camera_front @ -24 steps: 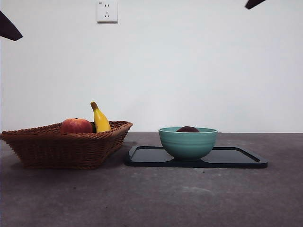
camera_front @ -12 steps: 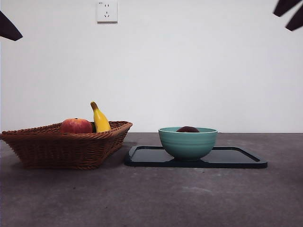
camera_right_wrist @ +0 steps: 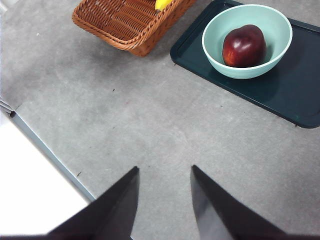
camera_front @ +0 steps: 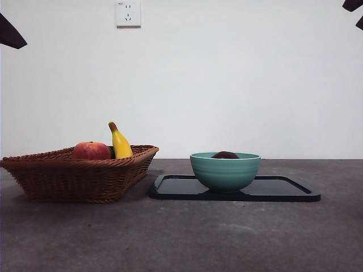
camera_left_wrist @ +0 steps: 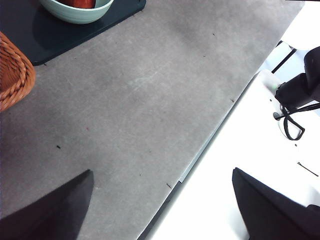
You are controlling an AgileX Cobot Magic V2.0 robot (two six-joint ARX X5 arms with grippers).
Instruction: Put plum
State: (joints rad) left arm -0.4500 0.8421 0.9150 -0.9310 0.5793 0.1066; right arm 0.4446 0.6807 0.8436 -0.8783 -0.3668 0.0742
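The plum (camera_right_wrist: pixel 244 46) is dark maroon and glossy. It lies inside the teal bowl (camera_right_wrist: pixel 216 61), which stands on the dark tray (camera_right_wrist: pixel 295 102). In the front view only the plum's top (camera_front: pixel 225 154) shows above the bowl's rim (camera_front: pixel 225 170). My right gripper (camera_right_wrist: pixel 164 172) is open and empty, high above the bare table and well away from the bowl. My left gripper (camera_left_wrist: pixel 162 172) is open and empty over the table's edge. The bowl (camera_left_wrist: pixel 75 12) sits far from it.
A wicker basket (camera_front: pixel 79 173) stands left of the tray (camera_front: pixel 283 190) and holds a red-orange fruit (camera_front: pixel 91 151) and a banana (camera_front: pixel 120 141). Black arm tips show at the top left corner (camera_front: pixel 8 31) and top right corner (camera_front: pixel 354 8). A wall socket (camera_front: pixel 128 13) is on the back wall.
The black arm tip at the top of the front view has moved right, into the top right corner. The plum, bowl and basket have not moved.
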